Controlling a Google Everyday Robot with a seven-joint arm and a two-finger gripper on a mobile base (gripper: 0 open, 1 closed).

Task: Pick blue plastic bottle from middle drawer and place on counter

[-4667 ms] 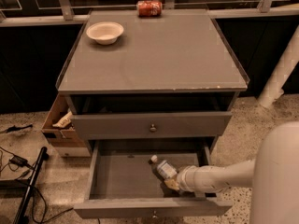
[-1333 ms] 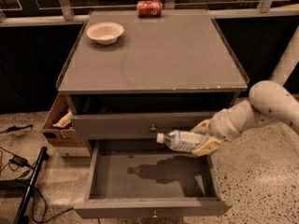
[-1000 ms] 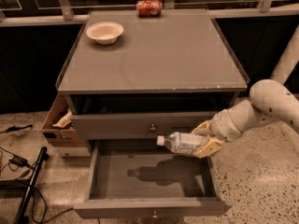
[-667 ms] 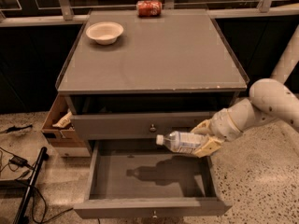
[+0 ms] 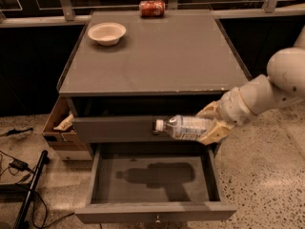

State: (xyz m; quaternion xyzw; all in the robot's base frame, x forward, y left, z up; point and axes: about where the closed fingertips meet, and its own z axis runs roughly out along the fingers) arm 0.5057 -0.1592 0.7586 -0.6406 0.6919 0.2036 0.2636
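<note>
The blue plastic bottle (image 5: 183,127) lies on its side in the air, white cap pointing left, held in my gripper (image 5: 209,124), which is shut on its base end. It hangs above the open middle drawer (image 5: 152,211), in front of the closed drawer above. The drawer floor holds only the bottle's shadow. The grey counter (image 5: 157,56) is above and behind the bottle. My white arm (image 5: 267,92) reaches in from the right.
A white bowl (image 5: 106,33) stands on the counter's back left. A red soda can (image 5: 152,8) lies at its back edge. A cardboard box (image 5: 59,128) sits on the floor left of the cabinet. Cables and a black pole (image 5: 28,194) lie at lower left.
The bottle was lifted out of the middle drawer by my gripper. Over the last second it has risen further above the drawer.
</note>
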